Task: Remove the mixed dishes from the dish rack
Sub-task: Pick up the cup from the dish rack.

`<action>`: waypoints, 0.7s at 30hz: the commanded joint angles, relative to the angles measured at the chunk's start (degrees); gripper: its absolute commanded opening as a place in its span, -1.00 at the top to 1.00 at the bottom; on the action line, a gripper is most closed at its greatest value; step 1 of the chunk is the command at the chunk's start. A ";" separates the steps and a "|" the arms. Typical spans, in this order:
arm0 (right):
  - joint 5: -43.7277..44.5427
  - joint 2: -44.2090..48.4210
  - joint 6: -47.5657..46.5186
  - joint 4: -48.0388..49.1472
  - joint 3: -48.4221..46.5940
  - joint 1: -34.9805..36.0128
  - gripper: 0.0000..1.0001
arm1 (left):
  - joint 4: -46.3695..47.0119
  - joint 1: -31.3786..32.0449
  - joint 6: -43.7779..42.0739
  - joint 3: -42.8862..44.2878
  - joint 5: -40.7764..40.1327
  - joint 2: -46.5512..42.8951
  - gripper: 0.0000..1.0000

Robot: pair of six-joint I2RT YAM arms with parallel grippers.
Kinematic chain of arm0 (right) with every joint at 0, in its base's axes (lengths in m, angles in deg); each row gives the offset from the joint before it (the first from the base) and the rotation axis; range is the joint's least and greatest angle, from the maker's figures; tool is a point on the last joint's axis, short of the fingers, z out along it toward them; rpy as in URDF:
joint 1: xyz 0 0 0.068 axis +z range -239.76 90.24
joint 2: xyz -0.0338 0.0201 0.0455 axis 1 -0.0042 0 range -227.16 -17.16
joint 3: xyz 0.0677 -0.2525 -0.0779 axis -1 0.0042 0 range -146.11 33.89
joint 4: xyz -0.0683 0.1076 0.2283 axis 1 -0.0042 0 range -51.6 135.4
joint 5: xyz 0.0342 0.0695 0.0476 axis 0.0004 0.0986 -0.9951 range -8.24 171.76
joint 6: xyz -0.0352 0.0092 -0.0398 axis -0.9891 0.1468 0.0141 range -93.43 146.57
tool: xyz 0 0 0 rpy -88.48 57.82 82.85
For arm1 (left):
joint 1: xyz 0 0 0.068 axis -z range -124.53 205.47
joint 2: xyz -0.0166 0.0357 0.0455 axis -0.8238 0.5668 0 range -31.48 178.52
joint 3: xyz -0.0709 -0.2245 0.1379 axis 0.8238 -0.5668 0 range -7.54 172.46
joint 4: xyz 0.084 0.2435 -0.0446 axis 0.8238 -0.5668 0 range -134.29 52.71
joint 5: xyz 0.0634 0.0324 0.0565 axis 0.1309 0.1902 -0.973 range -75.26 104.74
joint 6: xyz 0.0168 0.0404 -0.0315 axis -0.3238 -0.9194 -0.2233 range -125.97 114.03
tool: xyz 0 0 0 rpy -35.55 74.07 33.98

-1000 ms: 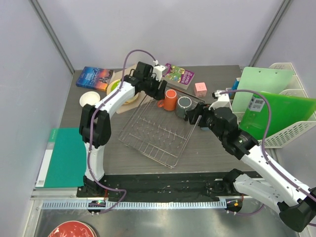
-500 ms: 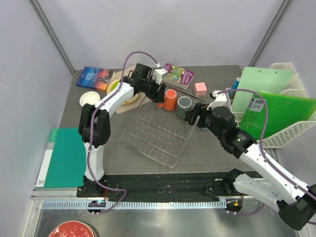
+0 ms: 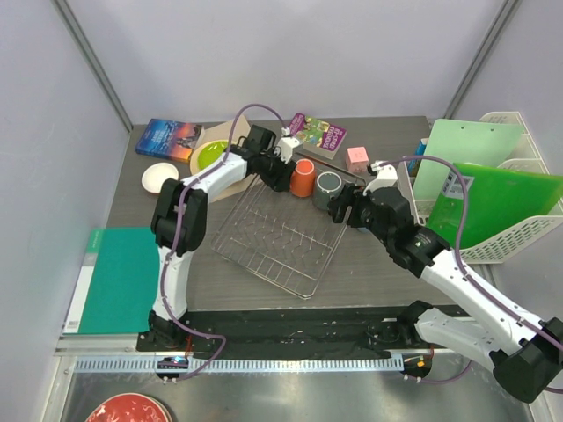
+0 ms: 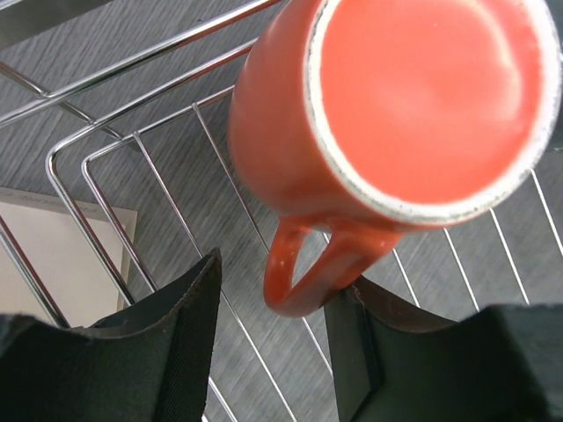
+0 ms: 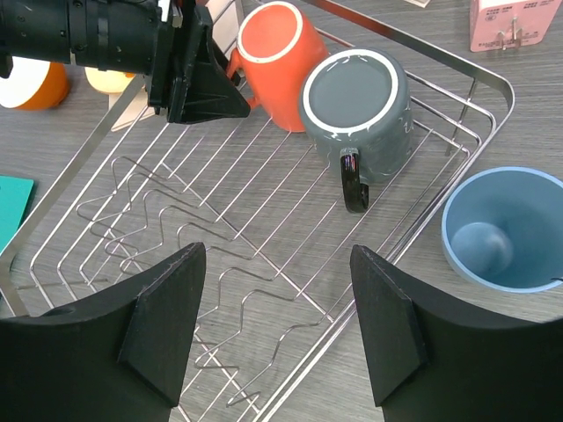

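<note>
1. Rack [image 3: 273,237]: lies at a slant mid-table [image 3: 237,286], between the two arms.
2. Orange mug [image 4: 396,114]: stands base up inside the rack, along its far edge, handle pointing at the left tool.
3. Left tool [image 4: 283,272]: reaches in over the rack's left edge, with jaws partly apart on either side of the orange mug's handle. One finger [image 4: 361,352] sits right at the handle and a gap shows at the other, so it is not clamped on it.
4. Grey mug [image 5: 356,110]: stands base up just beside the orange mug, also in the rack, handle pointing at the right tool.
5. Right tool [image 5: 277,255]: hovers above the rack near the grey mug, jaws wide apart, holding nothing.
6. Blue mug [image 5: 500,229]: sits mouth up on the table, just outside the rack's right rim.
7. Lime plate [image 3: 211,156] and white bowl [image 3: 160,176]: lie on the table left of the rack, the plate nearer to it.
8. Pink box [image 3: 356,158] and two books [image 3: 169,138]: rest beyond the rack.
9. White basket [image 3: 528,242]: stands at the right with green boards [image 3: 501,198] in it.
10. Teal pad [image 3: 114,280]: lies at the left edge.
</note>
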 commanded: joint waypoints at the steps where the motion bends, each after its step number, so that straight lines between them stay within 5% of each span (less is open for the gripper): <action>1: 0.10 -0.60 0.39 2.19 -0.58 0.22 -0.43 | 3.64 0.79 -2.30 1.11 -3.43 0.45 0.04; 13: 0.27 -1.21 0.92 2.11 -0.05 0.22 -0.43 | 8.13 1.84 -1.51 -0.82 -5.02 -0.35 0.06; 21: 0.54 -0.51 1.09 1.76 0.56 0.31 -0.43 | 9.36 1.93 -0.11 -2.58 -5.55 0.62 0.71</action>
